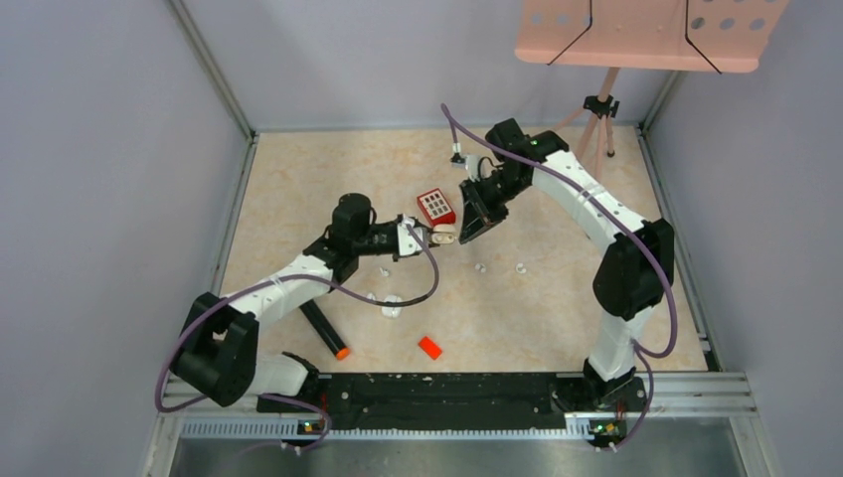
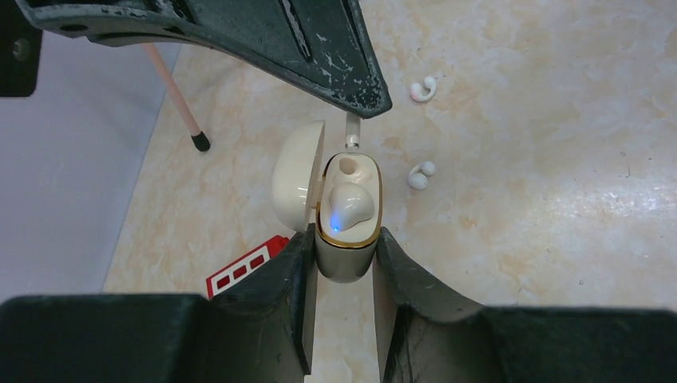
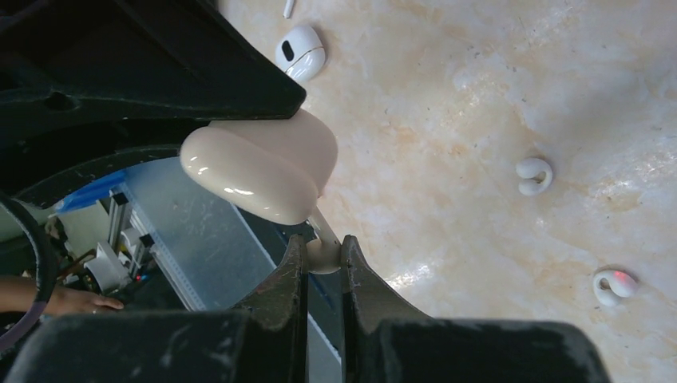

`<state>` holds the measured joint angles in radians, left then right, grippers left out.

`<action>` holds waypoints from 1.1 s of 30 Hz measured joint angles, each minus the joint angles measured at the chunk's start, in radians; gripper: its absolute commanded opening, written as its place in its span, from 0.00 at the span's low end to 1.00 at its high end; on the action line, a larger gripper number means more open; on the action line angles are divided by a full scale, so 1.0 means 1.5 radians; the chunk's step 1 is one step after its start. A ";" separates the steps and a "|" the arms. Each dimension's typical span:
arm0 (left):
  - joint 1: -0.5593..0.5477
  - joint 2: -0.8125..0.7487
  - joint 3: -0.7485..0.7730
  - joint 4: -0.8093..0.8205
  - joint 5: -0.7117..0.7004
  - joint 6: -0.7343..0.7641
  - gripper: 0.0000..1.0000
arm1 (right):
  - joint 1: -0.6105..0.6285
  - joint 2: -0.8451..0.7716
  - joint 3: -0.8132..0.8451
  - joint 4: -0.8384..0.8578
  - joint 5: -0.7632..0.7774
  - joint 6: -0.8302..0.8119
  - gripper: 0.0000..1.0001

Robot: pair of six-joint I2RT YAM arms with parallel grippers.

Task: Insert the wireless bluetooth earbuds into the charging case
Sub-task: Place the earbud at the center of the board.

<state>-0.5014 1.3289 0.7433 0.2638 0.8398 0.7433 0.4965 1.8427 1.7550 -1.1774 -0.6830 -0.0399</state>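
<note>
Jaws of the left gripper pinch the lower body of a cream, glossy plastic charging case, its lid swung open. One small white seated earbud rests inside, showing a blue light, next to an empty socket. Just above, the right gripper is pressed onto a second tiny cream earbud, apparently by its bulb, stem pointing toward the case. That piece looks light, hard and slick, likely to twist or pop free, so a gentle hold across the bulb suits. Other loose earbuds lie on the marbled beige tabletop.
</note>
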 measured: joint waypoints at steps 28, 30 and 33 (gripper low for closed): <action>-0.017 0.026 0.004 0.007 -0.022 -0.038 0.00 | 0.001 0.002 0.001 0.019 0.019 0.063 0.00; -0.017 0.026 0.004 0.010 -0.025 -0.051 0.00 | 0.001 0.004 0.001 0.019 0.020 0.065 0.00; -0.017 0.030 0.005 0.017 -0.033 -0.077 0.00 | 0.001 0.006 0.001 0.019 0.023 0.064 0.00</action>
<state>-0.5266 1.3731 0.7502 0.2890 0.7910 0.6277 0.4973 1.8511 1.7557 -1.1496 -0.6491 0.0566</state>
